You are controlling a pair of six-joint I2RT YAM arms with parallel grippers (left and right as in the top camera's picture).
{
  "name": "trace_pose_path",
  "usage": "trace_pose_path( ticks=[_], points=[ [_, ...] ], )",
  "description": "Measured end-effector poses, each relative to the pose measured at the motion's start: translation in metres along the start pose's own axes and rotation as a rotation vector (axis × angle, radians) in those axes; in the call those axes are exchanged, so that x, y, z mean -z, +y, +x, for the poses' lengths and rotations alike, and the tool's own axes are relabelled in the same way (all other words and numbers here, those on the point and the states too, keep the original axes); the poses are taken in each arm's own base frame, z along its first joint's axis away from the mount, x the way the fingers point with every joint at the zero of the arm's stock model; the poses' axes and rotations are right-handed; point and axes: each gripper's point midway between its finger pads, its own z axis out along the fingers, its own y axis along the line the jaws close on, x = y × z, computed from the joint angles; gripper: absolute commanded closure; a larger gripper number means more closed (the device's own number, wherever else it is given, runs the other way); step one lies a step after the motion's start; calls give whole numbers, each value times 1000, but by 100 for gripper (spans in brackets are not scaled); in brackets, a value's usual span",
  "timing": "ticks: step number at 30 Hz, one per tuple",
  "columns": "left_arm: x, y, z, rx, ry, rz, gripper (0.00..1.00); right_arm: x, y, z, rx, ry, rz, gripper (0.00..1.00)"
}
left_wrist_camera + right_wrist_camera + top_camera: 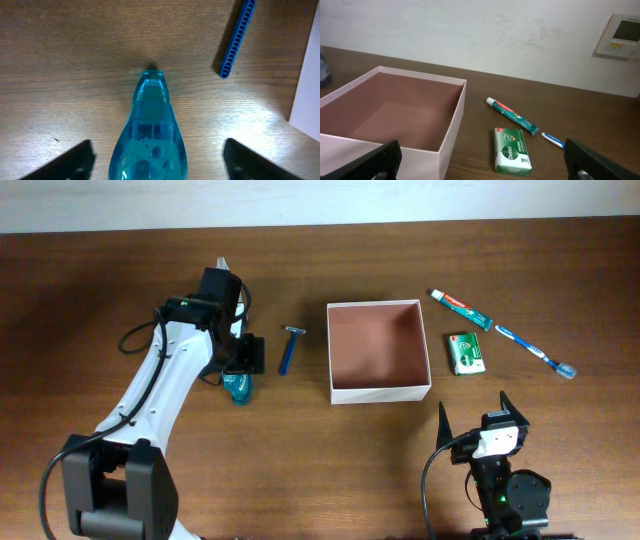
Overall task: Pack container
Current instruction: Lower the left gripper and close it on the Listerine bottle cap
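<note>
The left pincer (159,157) stands wide open astride the translucent teal plastic bottle (152,125) standing upright on the brown wooden bench (60,50), fingers (75,160) clear of it. For a sound grasp it should drop squarely and close across the broad body, not the tapered tip. The square white cardboard container (380,392) with reddish-brown inside sits empty just beyond the blue plastic razor (290,350), so the carry should clear its thin wall.
</note>
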Motion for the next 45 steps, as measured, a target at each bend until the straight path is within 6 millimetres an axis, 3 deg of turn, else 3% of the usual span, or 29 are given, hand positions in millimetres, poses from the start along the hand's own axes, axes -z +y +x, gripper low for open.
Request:
trace_pose_path(
  ticks=[14, 45],
  points=[
    [0, 0, 0, -4, -1, 0, 43, 0, 0, 0, 0, 0, 0, 1],
    [0, 2, 6, -3, 23, -9, 63, 0, 0, 0, 0, 0, 0, 1]
  ],
)
